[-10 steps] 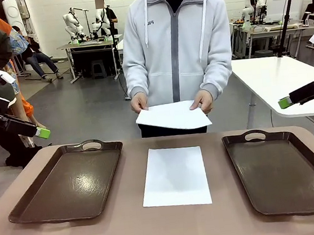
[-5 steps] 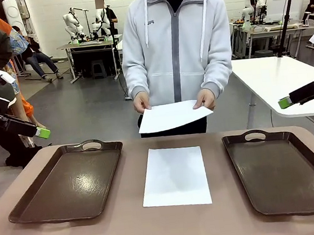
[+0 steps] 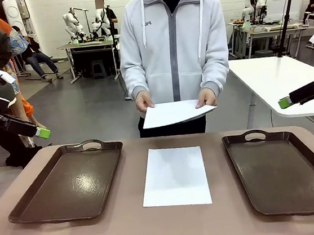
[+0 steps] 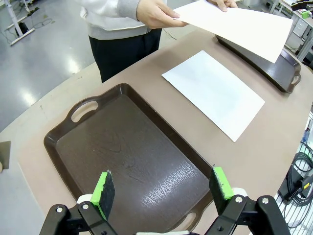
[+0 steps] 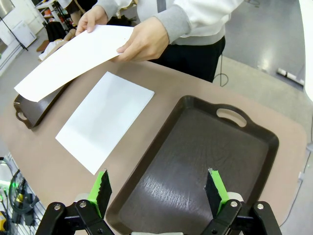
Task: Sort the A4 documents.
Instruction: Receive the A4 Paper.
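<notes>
Lying flat on the table [image 3: 137, 234] between left tray [image 3: 68, 184] and right tray [image 3: 288, 172]: one sheet [image 3: 175, 175]. Over the table's far edge, in a person's hands [image 3: 144, 102]: another sheet [image 3: 174, 113], perhaps several. Wide open, empty: left gripper [image 4: 161, 182], right gripper [image 5: 157, 186].

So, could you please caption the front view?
Person holds one white paper sheet; another lies between two dark brown trays.

Tan table [image 3: 142, 232], left tray [image 3: 68, 184], A4 sheet [image 3: 175, 175], right tray [image 3: 288, 173]
</notes>
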Robot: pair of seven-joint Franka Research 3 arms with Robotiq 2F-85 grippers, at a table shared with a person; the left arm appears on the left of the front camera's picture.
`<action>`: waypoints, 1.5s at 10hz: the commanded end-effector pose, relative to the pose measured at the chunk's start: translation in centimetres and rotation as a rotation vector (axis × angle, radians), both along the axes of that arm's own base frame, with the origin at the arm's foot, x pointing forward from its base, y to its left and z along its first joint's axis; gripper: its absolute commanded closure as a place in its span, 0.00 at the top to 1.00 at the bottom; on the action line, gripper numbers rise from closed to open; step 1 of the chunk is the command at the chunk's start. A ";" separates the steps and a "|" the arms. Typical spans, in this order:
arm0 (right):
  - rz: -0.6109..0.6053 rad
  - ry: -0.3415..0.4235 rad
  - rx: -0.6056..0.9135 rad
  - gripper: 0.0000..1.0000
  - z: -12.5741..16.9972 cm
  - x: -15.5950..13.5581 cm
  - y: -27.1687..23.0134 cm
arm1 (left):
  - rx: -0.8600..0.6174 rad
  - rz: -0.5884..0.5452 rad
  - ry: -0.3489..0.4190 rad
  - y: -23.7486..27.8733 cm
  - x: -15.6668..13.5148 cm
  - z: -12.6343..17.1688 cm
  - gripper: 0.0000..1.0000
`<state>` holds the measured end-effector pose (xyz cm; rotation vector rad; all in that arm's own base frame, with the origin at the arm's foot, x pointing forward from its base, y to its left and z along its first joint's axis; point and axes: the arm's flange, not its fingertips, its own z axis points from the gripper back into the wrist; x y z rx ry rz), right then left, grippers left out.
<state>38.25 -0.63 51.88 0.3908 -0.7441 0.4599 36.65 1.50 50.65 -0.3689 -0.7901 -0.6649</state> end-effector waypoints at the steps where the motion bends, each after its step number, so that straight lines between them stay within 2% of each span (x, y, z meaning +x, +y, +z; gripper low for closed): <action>1: 0.011 -0.002 0.011 1.00 -0.1 0.0 0.0 | -0.007 -0.011 -0.008 0.2 0.2 -0.2 1.00; 15: 0.011 -0.002 0.011 1.00 -0.1 0.0 0.0 | -0.007 -0.011 -0.008 0.2 0.2 -0.2 1.00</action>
